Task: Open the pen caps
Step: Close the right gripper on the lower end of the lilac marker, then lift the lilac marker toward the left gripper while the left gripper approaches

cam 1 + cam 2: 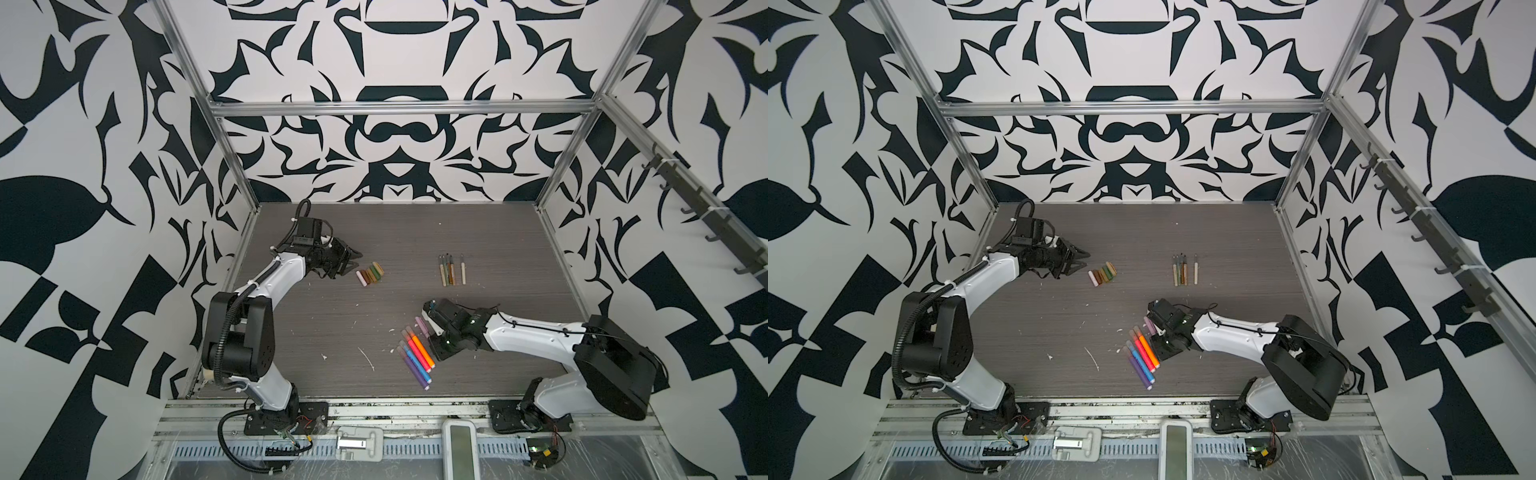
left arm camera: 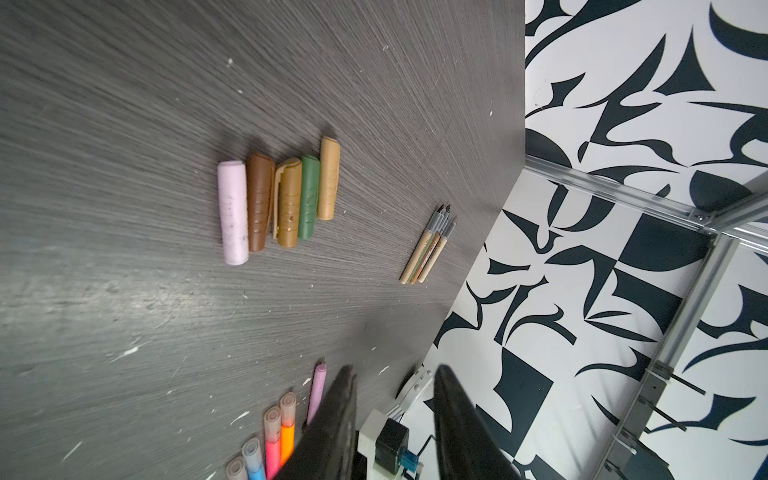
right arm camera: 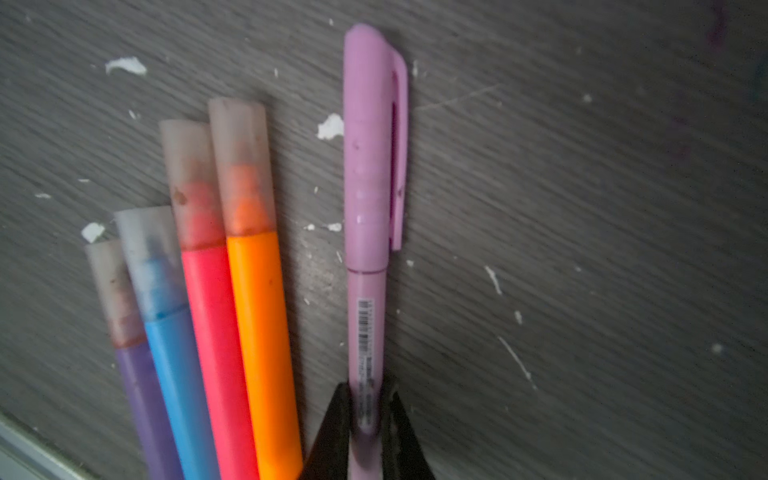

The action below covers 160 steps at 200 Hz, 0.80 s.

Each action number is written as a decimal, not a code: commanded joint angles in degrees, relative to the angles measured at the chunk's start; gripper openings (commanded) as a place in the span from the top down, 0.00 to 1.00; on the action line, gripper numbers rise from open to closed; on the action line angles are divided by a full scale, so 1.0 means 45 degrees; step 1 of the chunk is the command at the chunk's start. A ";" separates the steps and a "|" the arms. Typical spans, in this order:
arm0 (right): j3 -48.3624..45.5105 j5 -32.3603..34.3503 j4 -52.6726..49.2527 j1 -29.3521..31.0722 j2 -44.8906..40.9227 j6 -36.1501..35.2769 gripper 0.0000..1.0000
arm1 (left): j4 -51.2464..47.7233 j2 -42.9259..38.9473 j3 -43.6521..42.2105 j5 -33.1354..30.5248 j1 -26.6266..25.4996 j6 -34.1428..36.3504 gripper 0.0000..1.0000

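Note:
Several loose pen caps in pink, brown, tan and green lie side by side left of the table's middle. My left gripper hovers just left of them, open and empty. Several uncapped slim pens lie at the back right. Near the front, purple, blue, pink and orange markers keep their cloudy caps on. Beside them lies a lilac pen with its clip cap on. My right gripper is closing on that pen's barrel.
White flecks and scratches dot the dark wood-grain table. Aluminium frame rails and patterned walls box in the table. A pale oblong case sits on the front rail, outside the work surface.

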 commanded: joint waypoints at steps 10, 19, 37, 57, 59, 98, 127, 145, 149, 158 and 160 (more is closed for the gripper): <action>0.0179 0.0577 -0.0272 0.0038 0.0134 0.0407 0.86 | 0.0029 0.0028 0.0074 0.0041 -0.0023 0.0023 0.66; 0.0218 0.0719 -0.0304 0.0018 0.0046 0.0414 0.87 | 0.0085 0.0015 0.0026 0.0045 -0.0042 -0.0032 0.66; 0.0515 0.0990 -0.0515 -0.0136 -0.0161 0.0197 0.88 | 0.0110 0.0052 -0.0003 0.0050 -0.0149 -0.0059 0.64; 0.1041 0.0915 -0.0844 -0.0659 -0.0413 -0.0171 0.90 | 0.0231 0.0144 0.0024 0.0029 -0.0343 -0.0134 0.64; 0.1131 0.0861 -0.0893 -0.0760 -0.0445 -0.0222 0.91 | 0.0243 0.0164 0.0024 0.0020 -0.0358 -0.0149 0.64; 0.2038 -0.0263 -0.1068 -0.2019 -0.0768 -0.0989 0.92 | 0.0489 0.0536 0.0290 -0.0074 -0.1016 -0.0389 0.64; 0.2549 -0.1587 -0.0784 -0.2403 -0.0650 -0.1069 0.92 | 0.0598 0.1072 0.0682 -0.0081 -0.1796 -0.0506 0.64; 0.2884 -0.2105 -0.0595 -0.2415 -0.0543 -0.0965 0.93 | 0.0656 0.1364 0.0918 -0.0156 -0.2280 -0.0560 0.64; 0.2971 -0.2264 -0.0506 -0.2410 -0.0506 -0.0894 0.93 | 0.0688 0.1424 0.0958 -0.0142 -0.2393 -0.0572 0.63; 0.3115 -0.2502 -0.0390 -0.2414 -0.0473 -0.0715 0.93 | 0.0763 0.1575 0.1028 -0.0152 -0.2614 -0.0613 0.63; 0.3134 -0.2522 -0.0387 -0.2414 -0.0472 -0.0702 0.93 | 0.0771 0.1592 0.1047 -0.0152 -0.2650 -0.0606 0.63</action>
